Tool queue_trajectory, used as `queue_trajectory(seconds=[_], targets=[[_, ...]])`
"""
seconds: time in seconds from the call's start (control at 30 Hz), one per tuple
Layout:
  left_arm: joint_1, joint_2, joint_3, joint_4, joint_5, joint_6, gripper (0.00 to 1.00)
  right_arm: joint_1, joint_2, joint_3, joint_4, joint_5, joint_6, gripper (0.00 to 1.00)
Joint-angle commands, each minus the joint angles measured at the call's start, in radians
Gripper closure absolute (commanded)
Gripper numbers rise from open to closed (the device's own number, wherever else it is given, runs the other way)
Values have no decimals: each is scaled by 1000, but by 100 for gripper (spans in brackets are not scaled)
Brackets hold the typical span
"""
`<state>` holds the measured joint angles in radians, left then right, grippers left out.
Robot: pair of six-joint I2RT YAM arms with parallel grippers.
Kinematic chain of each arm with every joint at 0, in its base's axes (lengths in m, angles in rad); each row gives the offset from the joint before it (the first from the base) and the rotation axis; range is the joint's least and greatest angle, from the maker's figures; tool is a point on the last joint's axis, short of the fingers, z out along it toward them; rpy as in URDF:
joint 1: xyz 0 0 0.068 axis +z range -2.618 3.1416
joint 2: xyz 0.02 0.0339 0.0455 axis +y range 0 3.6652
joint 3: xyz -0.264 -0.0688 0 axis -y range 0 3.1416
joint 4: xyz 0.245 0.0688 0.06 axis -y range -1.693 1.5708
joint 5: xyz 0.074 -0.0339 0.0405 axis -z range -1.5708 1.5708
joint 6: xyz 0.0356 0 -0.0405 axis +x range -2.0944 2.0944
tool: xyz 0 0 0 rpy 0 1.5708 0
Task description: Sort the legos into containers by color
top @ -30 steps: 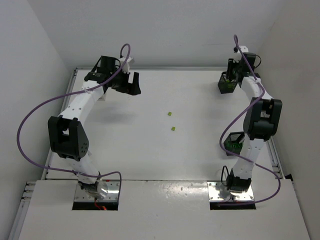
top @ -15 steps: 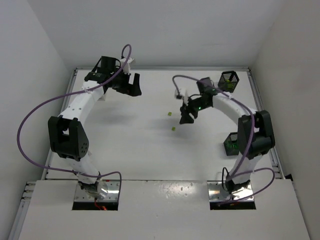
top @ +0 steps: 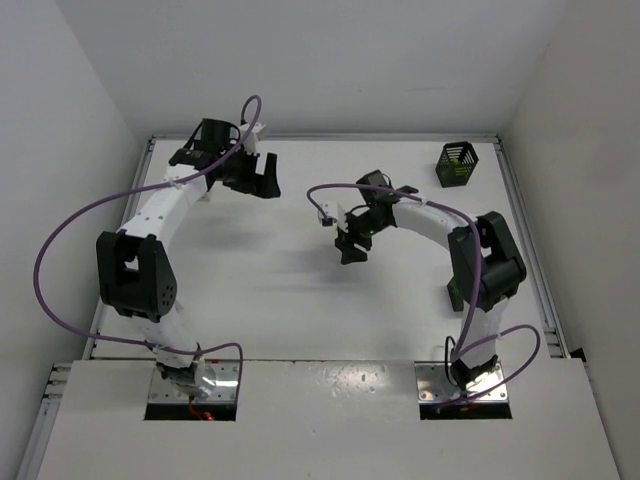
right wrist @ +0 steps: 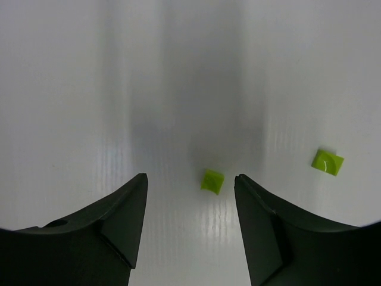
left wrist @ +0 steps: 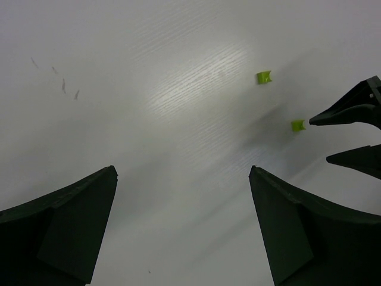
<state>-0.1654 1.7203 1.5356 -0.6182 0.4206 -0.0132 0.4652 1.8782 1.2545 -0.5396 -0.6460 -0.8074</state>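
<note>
The right gripper [right wrist: 190, 179] hangs wide open and empty over the middle of the white counter [top: 300, 300]. One tiny yellow-green plastic brick [right wrist: 212, 181] lies on the surface between its fingertips, and a second yellow-green brick [right wrist: 327, 161] lies loose just outside one finger. The left gripper [left wrist: 183, 170], likewise spread wide and holding nothing, is near the far left corner, well apart from both bricks. A small black slatted basket [top: 457, 165] with yellow-green inside stands at the far right corner, and what seems to be another dark basket [top: 453, 296] by the right edge is mostly hidden behind the right arm [top: 485, 265].
</note>
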Motion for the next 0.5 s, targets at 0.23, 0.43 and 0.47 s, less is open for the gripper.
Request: queue_trajectory(seconds=[0.23, 0.43, 0.47], targets=[[49, -85, -63, 37, -26, -24, 0, 30, 45, -12, 122, 117, 103, 41], [81, -85, -72, 46, 15, -45, 0, 49, 74, -38, 184, 200, 132, 45], [81, -85, -72, 55, 26, -45, 0, 49, 75, -38, 184, 213, 145, 46]])
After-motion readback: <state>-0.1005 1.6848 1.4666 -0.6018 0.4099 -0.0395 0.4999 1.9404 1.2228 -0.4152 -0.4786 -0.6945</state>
